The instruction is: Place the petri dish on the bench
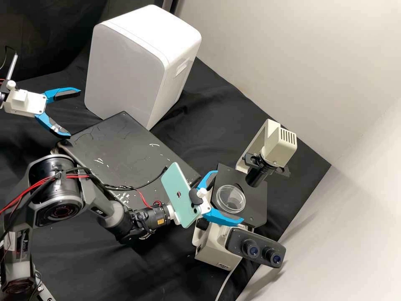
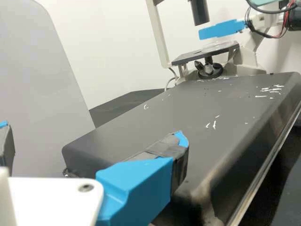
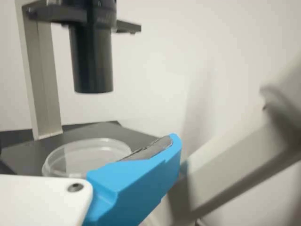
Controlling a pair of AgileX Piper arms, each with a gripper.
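Risk sits mostly at the microscope [image 1: 213,246], where the petri dish [image 1: 229,197] lies flat on the black stage [image 1: 255,207], directly beneath the microscope's black tube [image 1: 255,176]. The right claw [image 1: 228,196] straddles the dish with its blue fingers [image 1: 221,217] apart; I cannot tell whether either one touches the rim.

The dish is clear, shallow and likely slick. If the fingers close off-centre, it could skid across the stage or pop out. If they close too high, they may catch only the lid. A straight lift would probably knock the dish or a finger against the tube, so it looks safer to draw the dish out sideways and low, away from the microscope's column. A dish that slips off the stage edge could fall onto the eyepieces [image 1: 261,251] or past the tabletop's border, which runs close by the microscope on that side.

The most open room is the bare tabletop [image 1: 217,117] between the microscope and the white box [image 1: 138,62]. The dark slab [image 1: 125,150] next to the microscope takes up much of the nearer ground. The left claw [image 1: 74,112], its fingers also apart, hovers at the slab's far corner, well apart from the microscope and off that route.
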